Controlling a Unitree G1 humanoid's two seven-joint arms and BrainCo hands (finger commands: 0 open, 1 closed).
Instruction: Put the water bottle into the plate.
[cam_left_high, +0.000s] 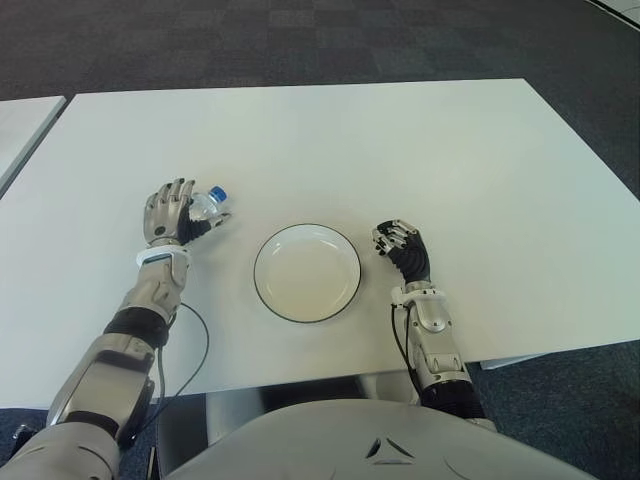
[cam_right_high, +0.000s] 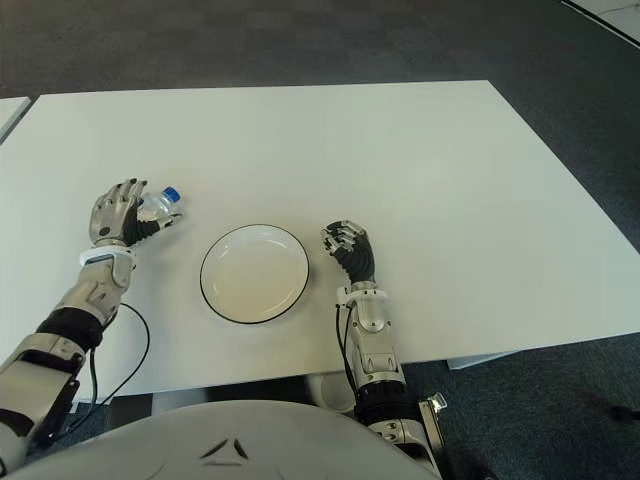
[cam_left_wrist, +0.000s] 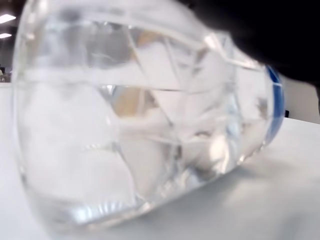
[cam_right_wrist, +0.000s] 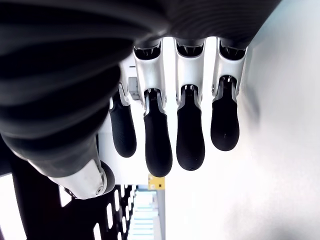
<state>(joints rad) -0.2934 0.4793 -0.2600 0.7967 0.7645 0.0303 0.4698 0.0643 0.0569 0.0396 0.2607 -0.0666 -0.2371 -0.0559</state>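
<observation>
A clear water bottle with a blue cap lies on its side on the white table, left of the plate. My left hand is open beside its lower body, thumb under the neck. The bottle fills the left wrist view, its side touching the tabletop. The white plate with a dark rim sits bare at the table's front middle. My right hand shows just right of the plate, its fingers loosely hanging and holding nothing.
A thin black cable loops on the table beside my left forearm. A second white table stands off to the left across a narrow gap. Dark carpet surrounds both.
</observation>
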